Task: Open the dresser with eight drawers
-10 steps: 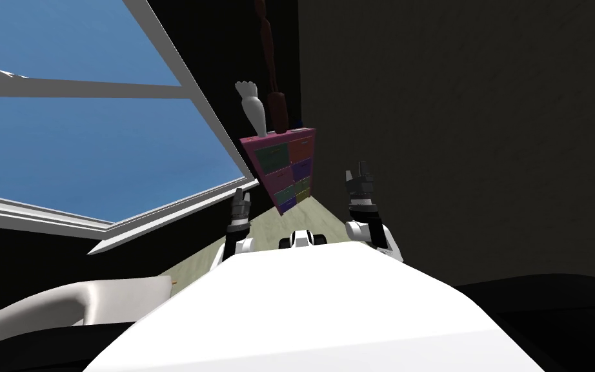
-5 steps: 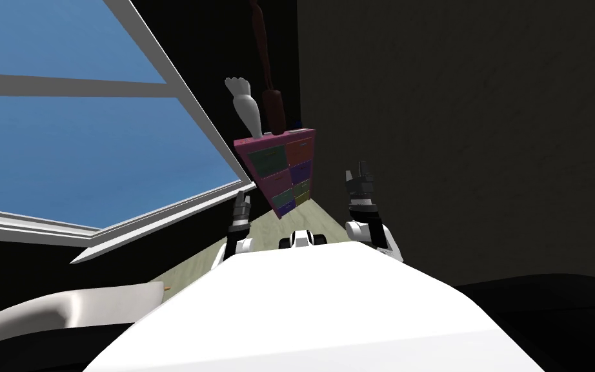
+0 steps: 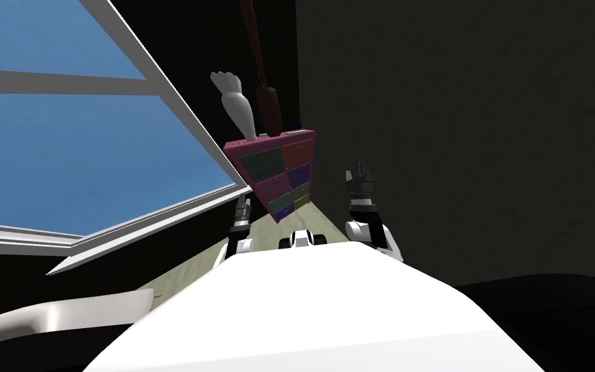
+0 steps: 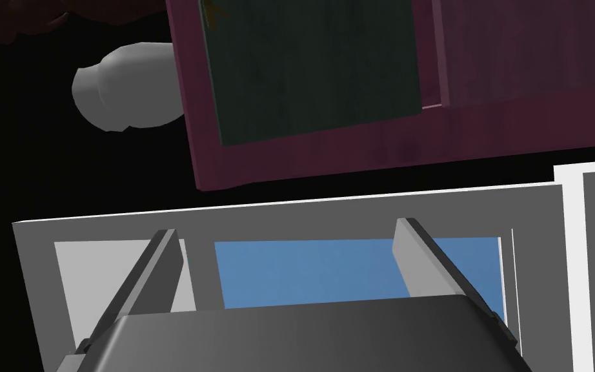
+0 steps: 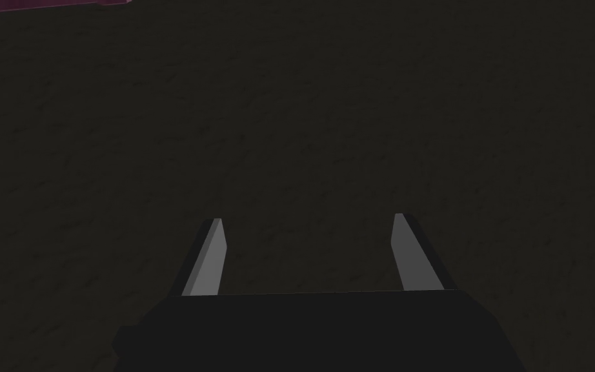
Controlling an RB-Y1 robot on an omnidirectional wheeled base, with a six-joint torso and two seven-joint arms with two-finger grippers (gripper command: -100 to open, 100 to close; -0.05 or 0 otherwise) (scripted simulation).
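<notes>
A pink dresser (image 3: 282, 173) with several coloured drawers in two columns stands ahead in the head view, in the corner between the window wall and a dark wall. All its drawers look shut. My left gripper (image 3: 242, 205) hangs just short of its lower left side, and my right gripper (image 3: 359, 175) is raised to its right. In the left wrist view the dresser's pink frame (image 4: 354, 152) and a dark green drawer front (image 4: 309, 64) lie beyond my open left gripper (image 4: 286, 236), which holds nothing. My right gripper (image 5: 308, 223) is open and empty before a dark wall.
A large white-framed window (image 3: 180, 116) showing blue runs along the left. A white vase (image 3: 235, 106) and a dark brown vase (image 3: 268, 110) stand on the dresser top. A white curved piece of furniture (image 3: 57, 313) sits low at the left. Pale floor (image 3: 277, 229) leads to the dresser.
The whole head view has shifted: the window and dresser have slid leftward and the dresser looks slightly larger, so I have turned or moved toward it. My right arm keeps its pose, while my left gripper has turned and sunk slightly in the view.
</notes>
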